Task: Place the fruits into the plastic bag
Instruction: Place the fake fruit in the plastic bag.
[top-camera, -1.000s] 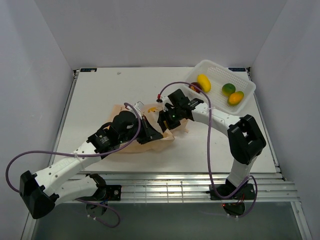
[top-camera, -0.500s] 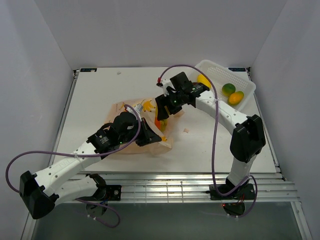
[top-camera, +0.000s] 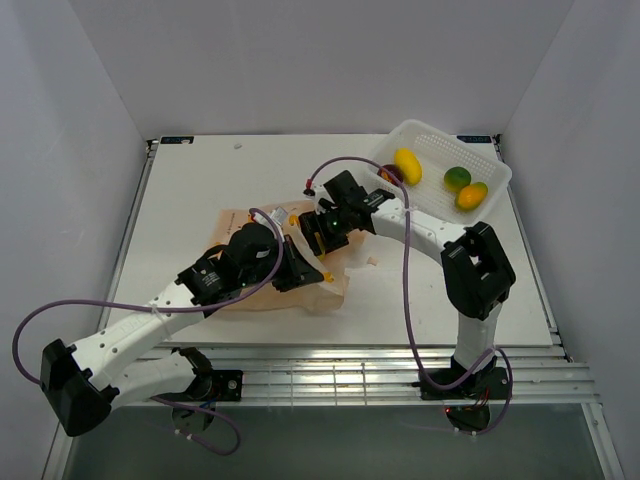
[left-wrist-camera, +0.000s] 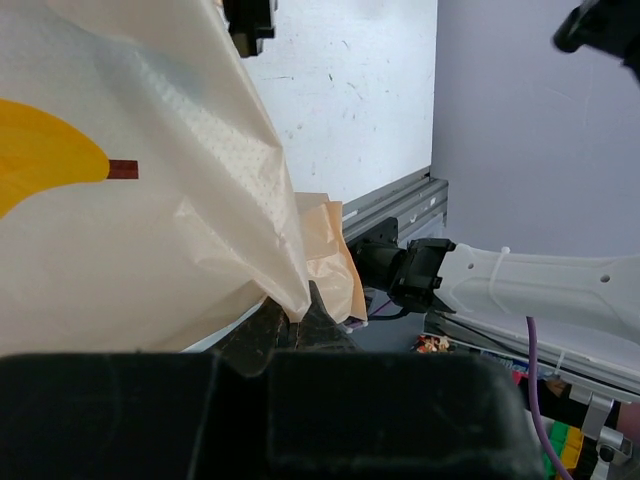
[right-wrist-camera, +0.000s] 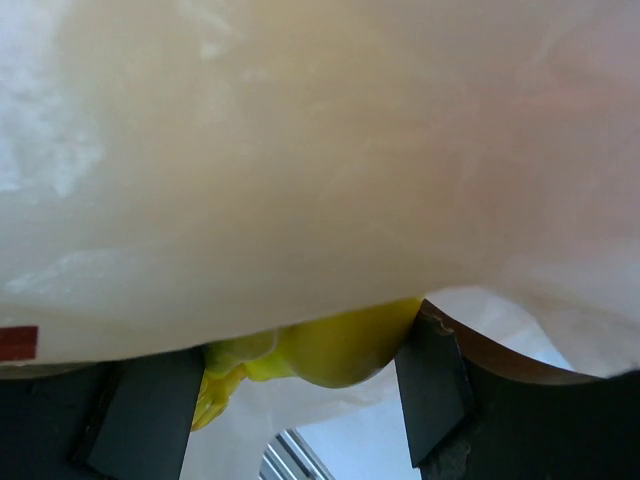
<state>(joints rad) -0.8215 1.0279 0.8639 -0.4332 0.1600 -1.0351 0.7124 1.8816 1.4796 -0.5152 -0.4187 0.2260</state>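
Observation:
The peach plastic bag (top-camera: 325, 291) printed with bananas lies in the middle of the table. My left gripper (top-camera: 304, 271) is shut on a fold of its edge (left-wrist-camera: 293, 300) and holds the film (left-wrist-camera: 150, 200) up. At the bag's mouth, my right gripper (top-camera: 318, 231) is closed on a yellow-green fruit (right-wrist-camera: 340, 350), which sits between its fingers (right-wrist-camera: 432, 390) under the bag film (right-wrist-camera: 300, 150). The gripper and the bag hide most of that fruit in the top view. Other fruits lie in the white basket: a yellow one (top-camera: 407, 165), a green one (top-camera: 457, 177), an orange one (top-camera: 471, 195) and a red one (top-camera: 386, 175).
The white lattice basket (top-camera: 500, 168) stands at the back right corner. A small pale scrap (top-camera: 372, 262) lies on the table just right of the bag. White walls close in the table on three sides.
The right gripper rose toward the back, then came down and left to the bag's mouth. The bag's right side shifted with it. The left gripper kept its hold.

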